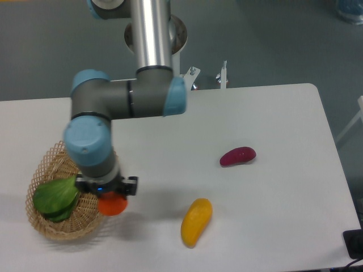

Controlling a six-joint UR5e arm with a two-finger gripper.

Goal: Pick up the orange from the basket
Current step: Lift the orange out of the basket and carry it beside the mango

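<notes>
The orange (113, 205) is a small round orange-red ball. It sits directly under my gripper (109, 195), at the right edge of the basket (47, 170), and appears to be held above the rim. The fingers are hidden behind the wrist and the fruit, so the jaws cannot be seen clearly. The basket is tan woven wicker at the table's left front, partly covered by my arm.
A green leafy vegetable (55, 198) lies in the basket. A yellow-orange mango-shaped fruit (196, 221) lies on the white table (272, 113) at front centre. A magenta oblong piece (237, 156) lies to the right of centre.
</notes>
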